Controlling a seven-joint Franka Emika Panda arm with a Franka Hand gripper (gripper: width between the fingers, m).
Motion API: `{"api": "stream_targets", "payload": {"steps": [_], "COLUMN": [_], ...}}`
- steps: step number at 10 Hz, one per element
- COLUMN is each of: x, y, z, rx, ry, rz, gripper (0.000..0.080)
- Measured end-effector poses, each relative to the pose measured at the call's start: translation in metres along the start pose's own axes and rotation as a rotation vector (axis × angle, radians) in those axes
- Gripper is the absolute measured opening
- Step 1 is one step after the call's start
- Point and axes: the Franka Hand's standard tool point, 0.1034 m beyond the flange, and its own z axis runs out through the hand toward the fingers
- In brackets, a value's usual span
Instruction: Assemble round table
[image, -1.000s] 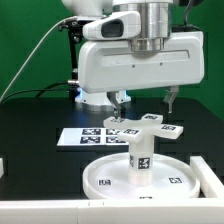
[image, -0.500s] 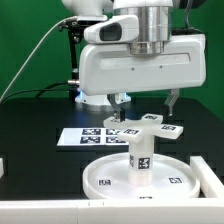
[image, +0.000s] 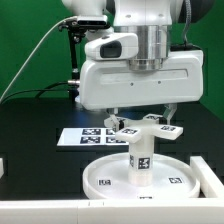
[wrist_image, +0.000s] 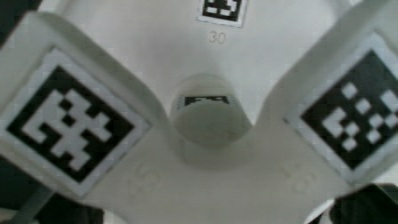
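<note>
Cross-shaped foot sits atop the cylindrical post rising from the round disc at six o'clock on the tabletop, gripper spread wide straddling it, apparently fastening it; next, grip and twist.

A black table fills the lower part of the exterior view, under a green backdrop. The marker board lies flat on the table, left of centre, at about nine o'clock from the middle, its black square tags face up. A black cable slants down toward eight o'clock. A white ledge runs along the six o'clock edge.
</note>
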Motion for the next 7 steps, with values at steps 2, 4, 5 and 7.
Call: {"api": "stream_targets", "payload": {"steps": [2,4,5,7], "x": [0.0,-0.0001,-0.0003,0.003], "y": [-0.0014,-0.0008,0.0,-0.0006], "z": [0.0008,0.0008,0.0009,0.001], "rx": [0.001,0.0,0.001,-0.006], "ry": [0.0,0.0,0.0,0.028], "rz": [0.012,0.023,0.067,0.272], "gripper": [0.0649,0.0556,0.0445,0.0446]}}
